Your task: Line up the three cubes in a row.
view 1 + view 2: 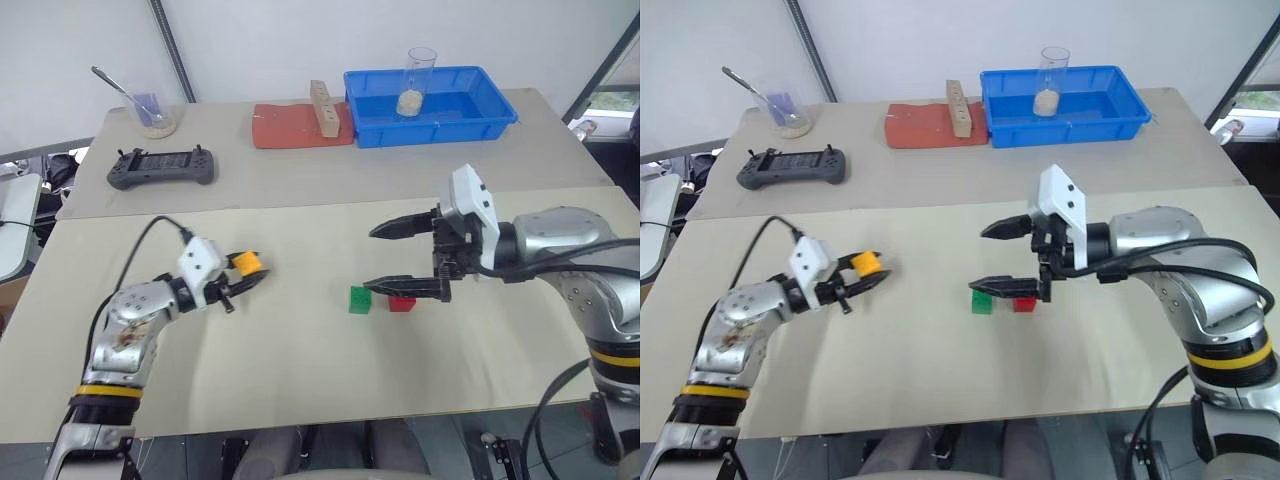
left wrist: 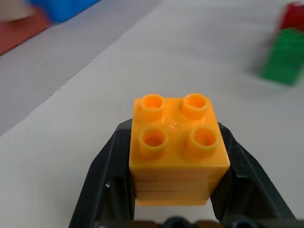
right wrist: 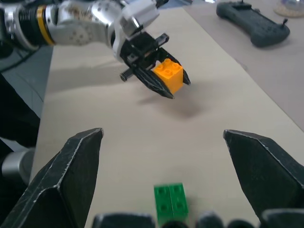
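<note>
Orange-yellow cube (image 2: 176, 145) clamped in left claw (image 1: 245, 272) | right claw (image 1: 1005, 257) spread wide above green cube (image 1: 360, 299), red cube (image 1: 402, 303)

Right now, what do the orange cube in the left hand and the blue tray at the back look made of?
Orange cube: apparently molded plastic, smooth and slightly glossy, with a soft highlight between its studs. Blue tray: probably rigid plastic too, uniform colour and a rolled rim; its finish is hard to judge from here.
</note>
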Controlling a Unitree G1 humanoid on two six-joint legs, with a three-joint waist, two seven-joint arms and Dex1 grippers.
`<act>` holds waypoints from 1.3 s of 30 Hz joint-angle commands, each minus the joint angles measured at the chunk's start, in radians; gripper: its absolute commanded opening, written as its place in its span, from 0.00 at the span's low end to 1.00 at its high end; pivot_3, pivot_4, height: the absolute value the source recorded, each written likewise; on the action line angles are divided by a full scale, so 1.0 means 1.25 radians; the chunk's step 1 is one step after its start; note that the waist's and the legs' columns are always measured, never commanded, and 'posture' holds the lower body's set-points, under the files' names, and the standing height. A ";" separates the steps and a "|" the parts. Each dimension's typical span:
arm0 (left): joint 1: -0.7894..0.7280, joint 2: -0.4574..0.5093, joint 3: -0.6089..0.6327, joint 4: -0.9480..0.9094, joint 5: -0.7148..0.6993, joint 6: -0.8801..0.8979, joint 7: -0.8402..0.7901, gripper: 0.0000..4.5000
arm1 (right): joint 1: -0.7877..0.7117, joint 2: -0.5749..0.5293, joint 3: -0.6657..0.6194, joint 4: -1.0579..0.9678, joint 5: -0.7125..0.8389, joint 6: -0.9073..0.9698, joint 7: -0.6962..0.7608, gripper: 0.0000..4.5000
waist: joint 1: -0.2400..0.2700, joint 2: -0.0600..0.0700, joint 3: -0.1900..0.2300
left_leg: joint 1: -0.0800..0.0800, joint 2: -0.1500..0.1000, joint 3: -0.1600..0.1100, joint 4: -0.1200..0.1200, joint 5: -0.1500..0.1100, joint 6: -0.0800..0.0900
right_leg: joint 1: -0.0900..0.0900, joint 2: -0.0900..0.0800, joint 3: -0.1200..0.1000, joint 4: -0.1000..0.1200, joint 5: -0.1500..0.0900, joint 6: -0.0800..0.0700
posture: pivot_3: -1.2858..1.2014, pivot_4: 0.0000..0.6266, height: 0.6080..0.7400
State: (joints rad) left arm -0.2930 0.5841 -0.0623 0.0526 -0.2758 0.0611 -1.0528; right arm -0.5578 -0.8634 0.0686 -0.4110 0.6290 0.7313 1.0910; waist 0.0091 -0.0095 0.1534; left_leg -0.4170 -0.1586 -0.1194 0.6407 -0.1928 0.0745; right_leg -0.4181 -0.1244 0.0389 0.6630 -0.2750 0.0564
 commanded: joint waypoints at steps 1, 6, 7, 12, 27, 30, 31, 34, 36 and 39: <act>-0.039 -0.005 -0.062 0.025 0.007 -0.041 -0.095 0.32 | 0.013 -0.016 -0.024 -0.015 -0.011 -0.029 0.009 1.00 | -0.004 0.000 0.000 | 0.000 0.000 0.001 0.000 0.000 0.000 | 0.000 -0.001 0.000 0.000 0.000 0.000 | 0.52 0.24 1.00; -0.102 -0.049 -0.133 0.156 0.049 -0.127 -0.160 0.32 | 0.043 -0.017 -0.043 -0.046 0.001 -0.009 -0.012 1.00 | -0.006 0.000 0.000 | 0.000 0.000 0.001 0.000 0.000 0.000 | -0.001 -0.002 -0.001 0.000 0.000 0.000 | 0.52 0.24 1.00; -0.115 -0.058 -0.139 0.179 0.054 -0.137 -0.166 0.32 | 0.047 -0.017 -0.047 -0.053 0.004 -0.005 -0.018 1.00 | -0.005 0.000 0.000 | -0.001 0.000 0.001 0.000 0.000 0.000 | -0.001 -0.002 -0.001 0.000 0.000 0.000 | 0.52 0.24 1.00; -0.162 -0.096 -0.151 0.265 0.077 -0.179 -0.179 0.32 | 0.066 -0.015 -0.064 -0.078 0.017 0.013 -0.048 1.00 | 0.000 0.000 0.000 | -0.003 0.000 0.001 0.002 0.000 0.001 | -0.002 -0.003 -0.001 0.000 0.000 0.000 | 0.52 0.24 1.00; -0.194 -0.167 -0.169 0.323 0.102 -0.201 -0.193 0.32 | 0.071 -0.020 -0.064 -0.088 0.029 0.018 -0.070 1.00 | 0.002 0.000 0.000 | -0.004 0.000 0.001 0.003 0.000 0.001 | -0.002 -0.003 -0.001 0.001 0.000 0.000 | 0.52 0.24 1.00; -0.192 -0.166 -0.173 0.324 0.106 -0.202 -0.197 0.32 | 0.074 -0.022 -0.065 -0.090 0.031 0.018 -0.071 1.00 | 0.002 0.000 0.000 | -0.004 0.000 0.001 0.003 0.000 0.001 | -0.002 -0.003 -0.001 0.001 0.000 0.000 | 0.52 0.24 1.00; -0.191 -0.166 -0.174 0.325 0.107 -0.204 -0.198 0.32 | 0.075 -0.022 -0.066 -0.090 0.031 0.018 -0.071 1.00 | 0.002 0.000 0.000 | -0.004 0.000 0.001 0.003 0.000 0.001 | -0.002 -0.003 -0.001 0.001 0.000 0.000 | 0.52 0.24 1.00; -0.190 -0.164 -0.174 0.328 0.109 -0.206 -0.202 0.32 | 0.077 -0.023 -0.066 -0.087 0.029 0.015 -0.070 1.00 | 0.002 0.000 0.000 | -0.004 0.000 0.001 0.003 0.000 0.001 | -0.002 -0.003 -0.001 0.001 0.000 0.000 | 0.52 0.24 1.00; -0.194 -0.162 -0.172 0.334 0.109 -0.203 -0.204 0.50 | 0.076 -0.022 -0.065 -0.084 0.027 0.013 -0.069 1.00 | 0.002 0.000 0.000 | -0.004 0.000 0.001 0.003 0.000 0.001 | -0.002 -0.003 -0.001 0.001 0.000 0.000 | 0.52 0.24 1.00; -0.200 -0.160 -0.168 0.342 0.106 -0.195 -0.210 0.71 | 0.074 -0.020 -0.063 -0.083 0.026 0.014 -0.070 1.00 | 0.002 0.000 0.000 | -0.004 0.000 0.001 0.003 0.000 0.001 | -0.002 -0.003 -0.001 0.001 0.000 0.000 | 0.52 0.24 1.00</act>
State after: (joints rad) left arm -0.5353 0.3770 -0.2735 0.4735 -0.1457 -0.1749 -1.3066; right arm -0.4590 -0.8783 0.0203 -0.4940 0.6506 0.7534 1.0017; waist 0.0115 -0.0101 0.1536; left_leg -0.4214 -0.1591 -0.1177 0.6450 -0.1924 0.0755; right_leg -0.4206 -0.1277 0.0372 0.6641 -0.2749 0.0564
